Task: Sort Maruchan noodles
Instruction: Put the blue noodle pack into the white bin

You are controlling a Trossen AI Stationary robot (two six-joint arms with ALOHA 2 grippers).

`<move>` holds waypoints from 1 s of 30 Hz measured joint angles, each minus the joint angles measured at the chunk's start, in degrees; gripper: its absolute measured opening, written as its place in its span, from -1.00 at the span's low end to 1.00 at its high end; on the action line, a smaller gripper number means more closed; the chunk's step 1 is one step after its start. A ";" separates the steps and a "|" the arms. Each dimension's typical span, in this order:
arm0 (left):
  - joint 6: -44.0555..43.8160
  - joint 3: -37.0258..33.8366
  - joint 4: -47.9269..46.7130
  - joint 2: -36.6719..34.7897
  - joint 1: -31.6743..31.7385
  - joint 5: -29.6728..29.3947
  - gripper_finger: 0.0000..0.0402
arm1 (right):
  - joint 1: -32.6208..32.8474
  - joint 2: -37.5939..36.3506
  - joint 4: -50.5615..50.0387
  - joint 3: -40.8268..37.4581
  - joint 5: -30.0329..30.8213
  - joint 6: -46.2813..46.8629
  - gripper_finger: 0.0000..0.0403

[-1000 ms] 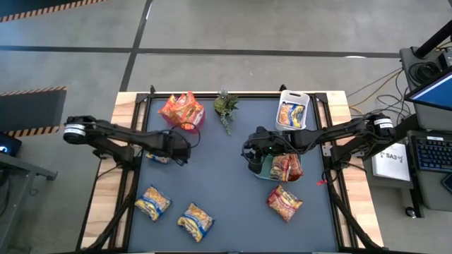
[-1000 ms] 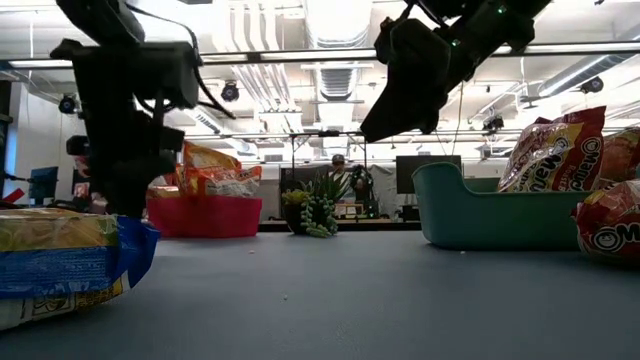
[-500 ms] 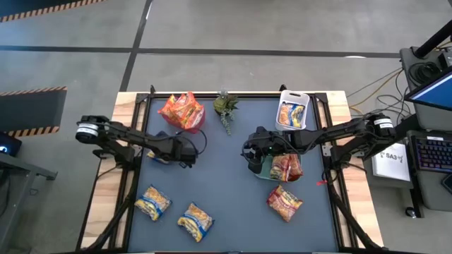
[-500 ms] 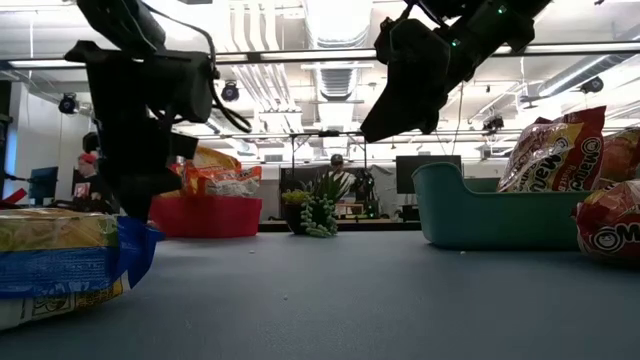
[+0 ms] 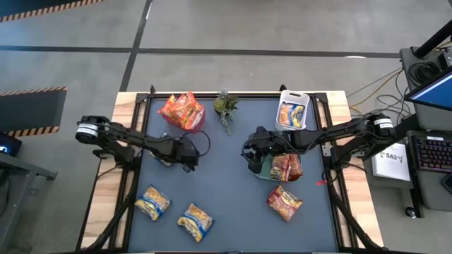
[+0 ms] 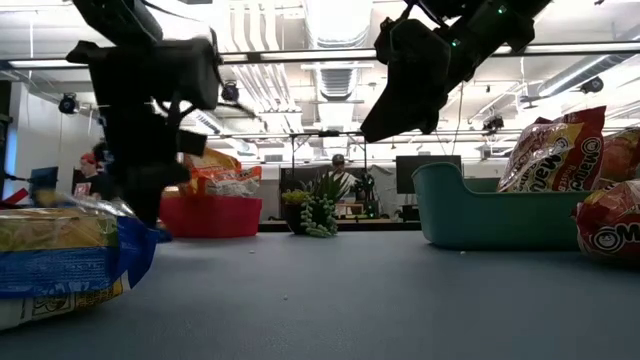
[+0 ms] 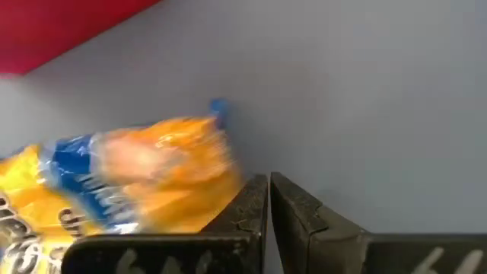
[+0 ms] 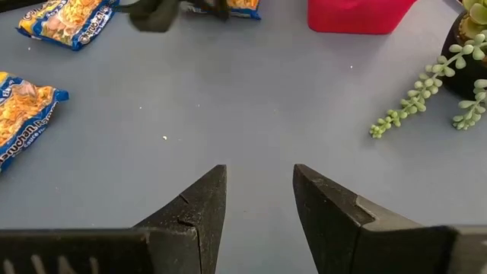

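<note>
**Left fingers pressed together beside a yellow packet**

Grey concrete floor surrounds the dark table (image 5: 226, 183), which has wooden strips along both sides. At the far edge, a red bin (image 5: 182, 121) holds orange packets (image 5: 180, 109), a small plant (image 5: 225, 107) sits just beside it, and a white bin (image 5: 293, 106) holds one yellow packet (image 5: 290, 114). A teal bin (image 6: 480, 215) near the middle right carries red packets (image 5: 286, 168); another red packet (image 5: 284, 201) lies on the table nearer the front. Two yellow-and-blue packets (image 5: 152, 202) (image 5: 195, 220) lie front left.

The left gripper (image 5: 189, 156) is low over the table, left of centre. In the left wrist view its fingers (image 7: 251, 205) are pressed together with only a thin slit between them, and a yellow-and-blue packet (image 7: 144, 175) lies just beside them; whether any edge of it is pinched cannot be told. The right gripper (image 5: 252, 156) hangs above the teal bin's left end, its fingers (image 8: 205, 205) part-way open and holding nothing.
</note>
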 joint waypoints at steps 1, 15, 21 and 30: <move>1.06 0.01 2.28 -0.13 -0.47 0.66 -0.99 | 0.00 0.00 -0.01 0.00 0.00 -0.01 -0.29; -0.67 0.09 -6.84 -6.53 -2.95 -2.36 -1.00 | 0.00 0.00 -0.17 0.00 -0.01 -0.02 -0.29; -5.95 -0.90 -16.67 -8.35 -2.87 -11.19 -1.00 | -0.02 0.00 -0.17 0.00 0.00 -0.02 -0.29; -9.27 -4.68 -14.73 -6.70 -2.78 -5.90 -1.00 | -0.02 0.00 -0.17 0.00 0.00 -0.02 -0.29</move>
